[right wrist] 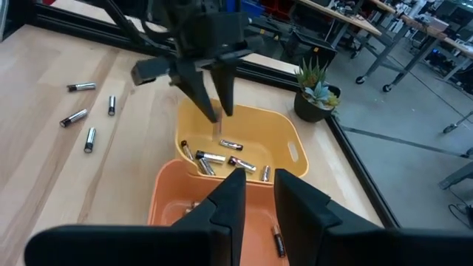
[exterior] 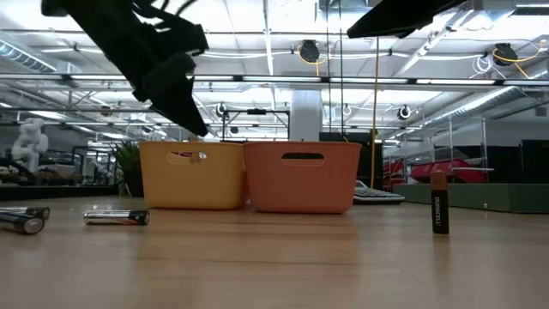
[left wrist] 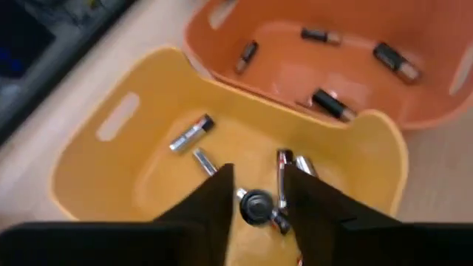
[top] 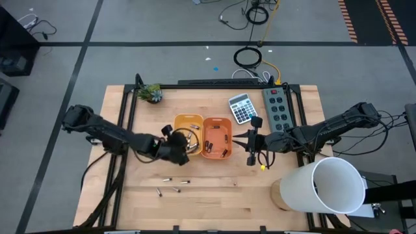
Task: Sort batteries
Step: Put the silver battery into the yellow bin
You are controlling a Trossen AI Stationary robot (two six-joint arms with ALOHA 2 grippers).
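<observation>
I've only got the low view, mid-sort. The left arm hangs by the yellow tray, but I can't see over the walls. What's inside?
Observer: Several silvery batteries lie in the yellow tray.
Operator: And the orange one?
Observer: The orange tray holds dark batteries.
Operator: Anything in the left gripper?
Observer: One battery shows end-on between the left gripper's spread fingers, over the yellow tray. It doesn't look clamped.

Batteries [top: 175,190]: small cylinders, silvery and dark; some lying in both trays, several loose on tabletop, one upright.
</observation>
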